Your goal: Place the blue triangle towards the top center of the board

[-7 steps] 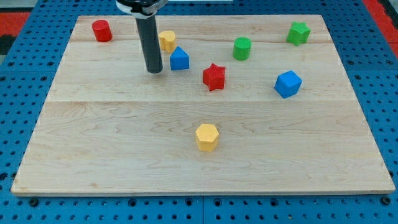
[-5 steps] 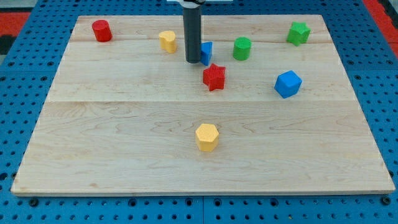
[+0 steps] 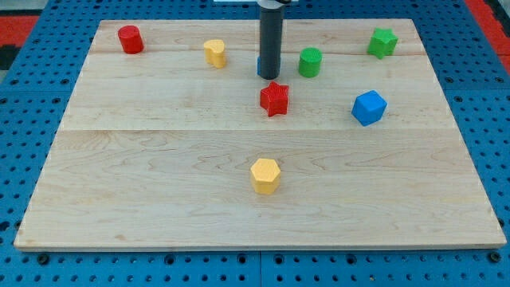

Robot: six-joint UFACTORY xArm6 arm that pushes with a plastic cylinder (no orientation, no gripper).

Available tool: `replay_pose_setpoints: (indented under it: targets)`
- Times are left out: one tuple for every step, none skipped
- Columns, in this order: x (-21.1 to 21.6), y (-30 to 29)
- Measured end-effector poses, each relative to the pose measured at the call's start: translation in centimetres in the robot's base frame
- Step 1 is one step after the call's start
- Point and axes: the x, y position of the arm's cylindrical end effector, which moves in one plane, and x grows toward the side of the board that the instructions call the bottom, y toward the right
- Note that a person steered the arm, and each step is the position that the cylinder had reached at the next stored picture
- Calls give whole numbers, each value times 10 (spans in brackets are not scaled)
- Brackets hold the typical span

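The blue triangle [image 3: 259,65] is almost wholly hidden behind my rod; only a thin blue sliver shows at the rod's left edge, in the upper middle of the wooden board [image 3: 159,159]. My tip [image 3: 271,76] rests on the board right in front of the triangle. It stands between the yellow block [image 3: 213,53] on the left and the green cylinder [image 3: 310,61] on the right. The red star [image 3: 274,98] lies just below the tip.
A red cylinder [image 3: 130,38] stands at the top left and a green star [image 3: 382,41] at the top right. A blue block [image 3: 369,108] lies at the right. A yellow hexagon [image 3: 265,175] lies below the middle.
My tip has moved right from beside the yellow block. The blue triangle has slid right and slightly up with it and is now mostly hidden behind the rod.
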Motion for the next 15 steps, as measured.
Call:
replay_pose_setpoints:
  targets:
    - [-12, -2]
    - [-40, 28]
    - [-57, 56]
    - [-65, 72]
    - [-65, 66]
    - [-66, 44]
    - [-74, 36]
    - [-80, 36]
    - [-80, 60]
    - [-89, 125]
    - [-107, 114]
    - [-126, 71]
    - [-132, 30]
    - [-132, 12]
    - [-132, 22]
